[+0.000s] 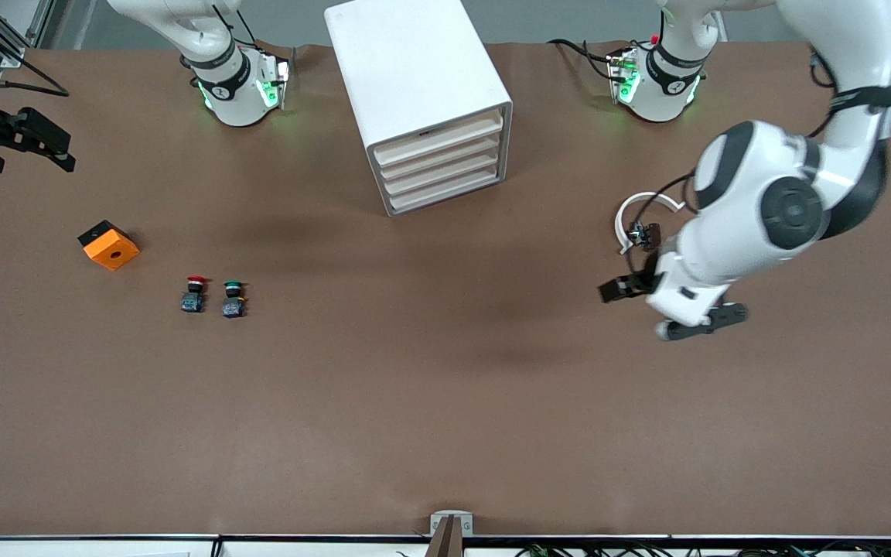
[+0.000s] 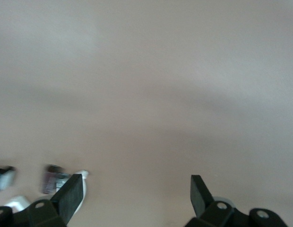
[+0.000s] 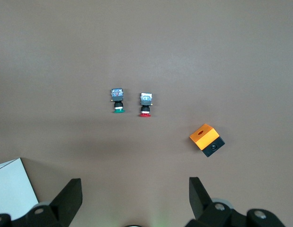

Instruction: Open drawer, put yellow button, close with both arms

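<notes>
You have two glossy white jointed arms, the left arm [image 1: 770,209] with rounded black joint caps and black bands. Green lights glow at both bases, where black cables trail. A white C-shaped part lies beside the left wrist. The left gripper [image 2: 132,194] has black, wedge-shaped fingers, each apparently carrying two screws.

The table [image 1: 445,433] holds one white cabinet [image 1: 414,85] with four drawers [image 1: 439,166]. Two small pushbuttons lie side by side: one red-capped [image 1: 194,295] and one green-capped [image 1: 233,299]. One orange-and-black block [image 1: 108,244] sits apart from them. Two robot arms [image 1: 778,201] are in view, each with one gripper.
</notes>
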